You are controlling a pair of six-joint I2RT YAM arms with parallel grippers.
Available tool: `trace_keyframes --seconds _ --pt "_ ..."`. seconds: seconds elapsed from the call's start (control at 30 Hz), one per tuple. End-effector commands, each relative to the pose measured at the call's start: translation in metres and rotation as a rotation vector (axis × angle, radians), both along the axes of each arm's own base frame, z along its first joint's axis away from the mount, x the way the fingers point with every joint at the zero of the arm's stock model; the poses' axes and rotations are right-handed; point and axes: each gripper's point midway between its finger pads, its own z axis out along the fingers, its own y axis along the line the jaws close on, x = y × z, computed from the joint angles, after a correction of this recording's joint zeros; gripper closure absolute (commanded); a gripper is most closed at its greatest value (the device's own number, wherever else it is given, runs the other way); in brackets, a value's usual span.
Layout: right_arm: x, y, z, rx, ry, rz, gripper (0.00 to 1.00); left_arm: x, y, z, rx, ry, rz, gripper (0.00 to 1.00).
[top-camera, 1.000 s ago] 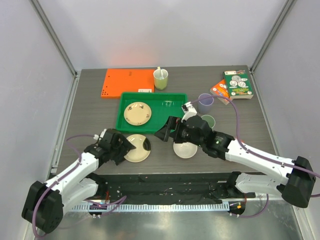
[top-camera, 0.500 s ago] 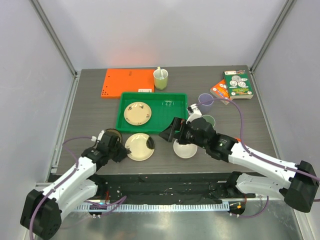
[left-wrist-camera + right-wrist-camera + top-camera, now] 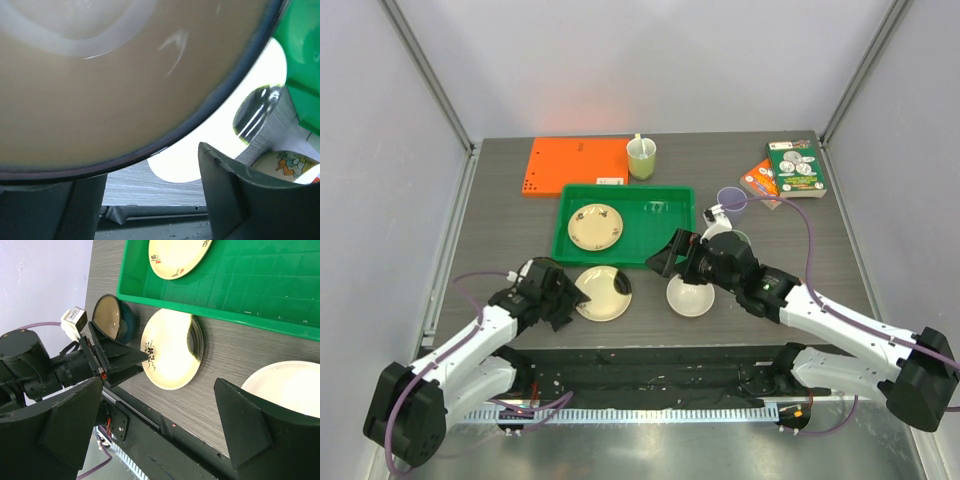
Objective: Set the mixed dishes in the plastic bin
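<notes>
One cream plate with dark motifs (image 3: 595, 226) already lies flat in the left half of the shallow bright green plastic bin (image 3: 660, 225); the other dishes are not in yet. Left hand (image 3: 558, 293) reads as partly open beside the brown bowl (image 3: 108, 316). The bowl stands upright on the surface in the right wrist view, and its tan inside fills the left wrist view. It sits that way without being gripped, still to be carried over the bin's low wall. Second cream plate (image 3: 603, 293) lies flat just in front of the bin's near rim, right beside the left hand. Right hand (image 3: 667, 257) is spread wide and empty, hovering by the bin's near right corner between that plate and the white bowl (image 3: 692, 297), likely poised for either. The white bowl sits upright near the front edge. Lavender cup (image 3: 731, 203) stands right of the bin, and the pale sage-green cup (image 3: 737, 240) is just nearer, partly hidden by the right arm. No orange-red bowl can be made out. The surface (image 3: 500, 220) is dark grey wood-grain. At the back are a flat orange board (image 3: 575, 165), a yellow-green cup with a spoon (image 3: 641, 158) and printed boxes (image 3: 796, 168). Pale wall panels (image 3: 650, 60) and slanted metal posts (image 3: 430, 75) close in the cell.
</notes>
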Motion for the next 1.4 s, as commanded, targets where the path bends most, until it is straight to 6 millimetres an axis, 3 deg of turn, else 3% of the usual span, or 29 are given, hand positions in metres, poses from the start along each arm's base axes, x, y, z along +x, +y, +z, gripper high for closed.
trace_keyframes --seconds 0.0,0.13,0.3,0.43,0.53,0.67,0.73,0.8,1.07,1.13,1.37 --pt "0.009 0.007 0.026 0.052 -0.053 0.003 0.00 -0.004 0.002 -0.002 0.012 0.014 0.002 0.28" --pt "0.010 0.006 0.024 0.050 -0.045 0.002 0.00 -0.002 0.002 -0.004 0.011 0.015 0.012 0.33" --pt "0.010 0.005 0.023 0.052 -0.045 0.000 0.00 0.005 0.000 -0.005 0.006 0.001 0.027 0.53" --pt "0.012 0.001 0.019 0.054 -0.041 -0.018 0.00 0.009 -0.002 -0.009 0.000 0.001 0.033 0.54" --pt "0.012 0.000 0.019 0.058 -0.039 -0.019 0.00 0.008 -0.004 -0.012 0.004 0.026 0.021 0.67" --pt "0.012 -0.002 0.020 0.061 -0.041 -0.023 0.00 0.008 -0.005 -0.015 0.010 0.041 0.017 0.92" --pt "0.012 -0.002 0.019 0.062 -0.038 -0.024 0.00 0.007 -0.005 -0.016 0.011 0.045 0.014 0.92" --pt "0.012 -0.002 0.020 0.065 -0.041 -0.024 0.01 0.008 -0.005 -0.015 0.007 0.040 0.012 1.00" --pt "0.011 -0.004 0.015 0.052 -0.029 -0.025 0.00 0.005 -0.004 -0.004 -0.003 0.001 0.009 1.00" --pt "0.009 -0.002 0.012 0.041 -0.021 -0.008 0.08 0.005 -0.005 0.001 -0.013 -0.018 0.008 1.00" --pt "0.007 0.005 -0.009 -0.008 0.045 0.030 0.06 -0.005 -0.017 0.004 -0.038 -0.002 -0.027 1.00"
